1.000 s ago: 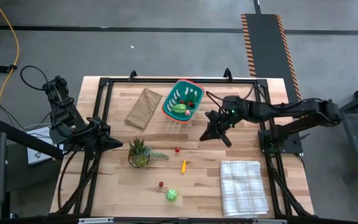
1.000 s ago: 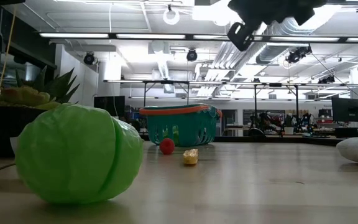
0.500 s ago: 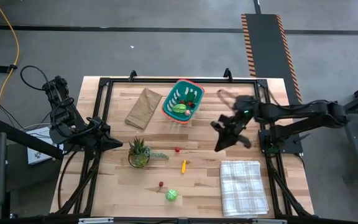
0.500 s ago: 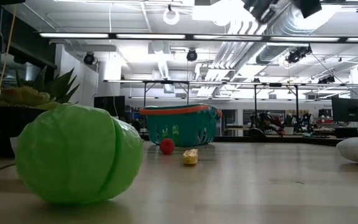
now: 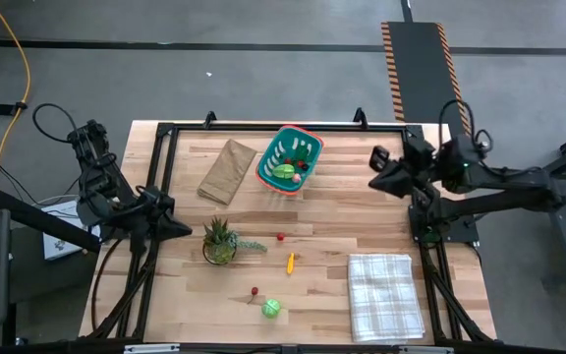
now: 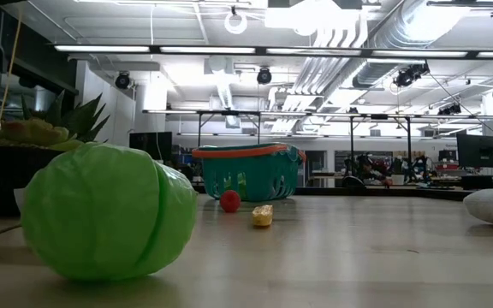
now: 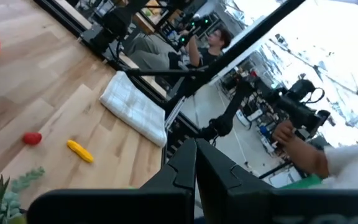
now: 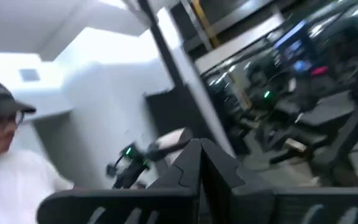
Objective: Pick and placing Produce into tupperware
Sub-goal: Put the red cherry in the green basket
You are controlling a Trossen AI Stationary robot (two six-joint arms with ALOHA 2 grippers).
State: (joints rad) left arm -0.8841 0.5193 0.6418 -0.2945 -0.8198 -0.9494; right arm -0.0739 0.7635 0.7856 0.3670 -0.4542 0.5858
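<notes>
Right pincer [image 5: 374, 183] sits closed and empty at the right of the high view, over the counter's right edge, level with the basket. Left pincer [image 5: 183, 228] is also closed and empty, at the left of the frame just beside the plant [image 5: 220, 241].

In the high view the basket [image 5: 289, 159] stands at upper centre of the counter [image 5: 337, 280], with a green piece [image 5: 284, 171] and small dark red pieces inside. A brown paper bag [image 5: 227, 170] lies flat just left of it. Below the basket, loose produce lies spread on the wood: a small red piece [image 5: 280, 236] near the middle, a yellow-orange piece [image 5: 290, 262] just below and right of it, another small red piece [image 5: 254, 291] lower down, and a green cabbage [image 5: 271, 309] near the bottom edge. A checked cloth [image 5: 386, 295] lies at lower right, well apart from the produce.

The low view has the cabbage [image 6: 107, 210] large at lower left, the plant [image 6: 24, 150] behind it, the basket [image 6: 247, 170] at centre, and a red piece [image 6: 229, 200] and a yellow piece [image 6: 263, 216] in front of it.

The left wrist view shows the cloth [image 7: 135, 108], a red piece [image 7: 32, 138] and a yellow one [image 7: 79, 150], with people beyond the counter.
</notes>
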